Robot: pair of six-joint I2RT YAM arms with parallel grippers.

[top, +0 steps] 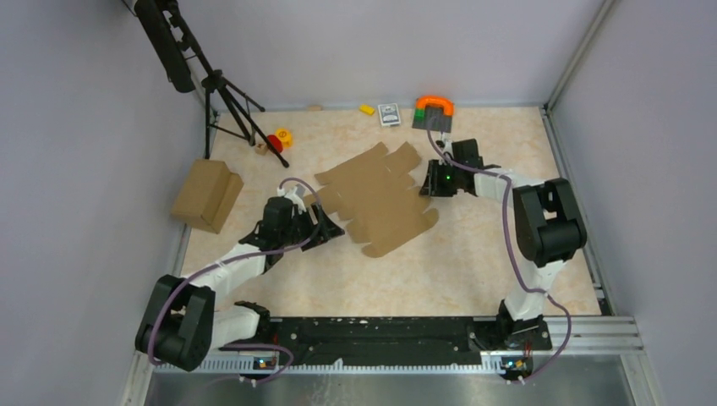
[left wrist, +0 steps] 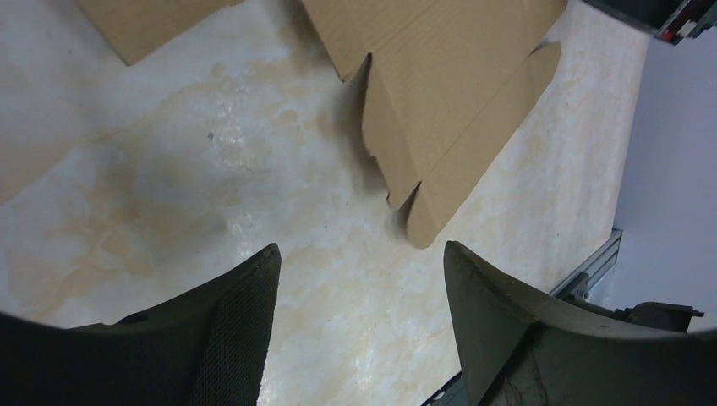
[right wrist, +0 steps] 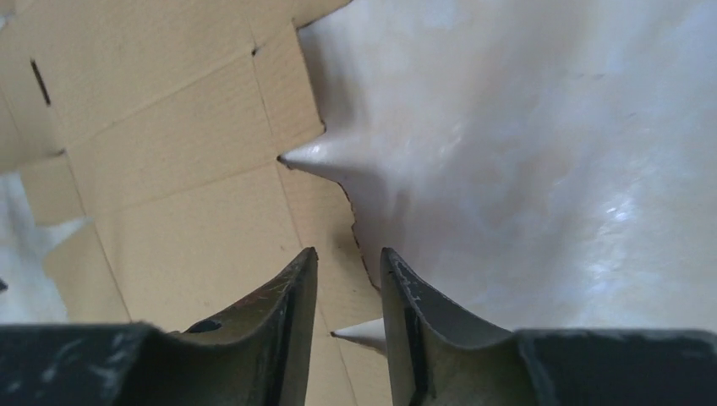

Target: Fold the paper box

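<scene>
The paper box [top: 380, 199] lies flat on the tabletop [top: 473, 271], probably light and bendy, best pinched at an edge flap. The left gripper [left wrist: 359, 254] has its jaws spread and empty; the right gripper [right wrist: 348, 254] has its jaws narrowly parted over the box's edge.

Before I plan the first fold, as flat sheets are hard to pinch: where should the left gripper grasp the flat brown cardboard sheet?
Grip the flat brown cardboard sheet by its rounded-end flap nearest the open left gripper, coming in low from the sheet's left edge. That flap seems raised off the marbled table, casting a shadow, so a finger could probably slip under.
</scene>
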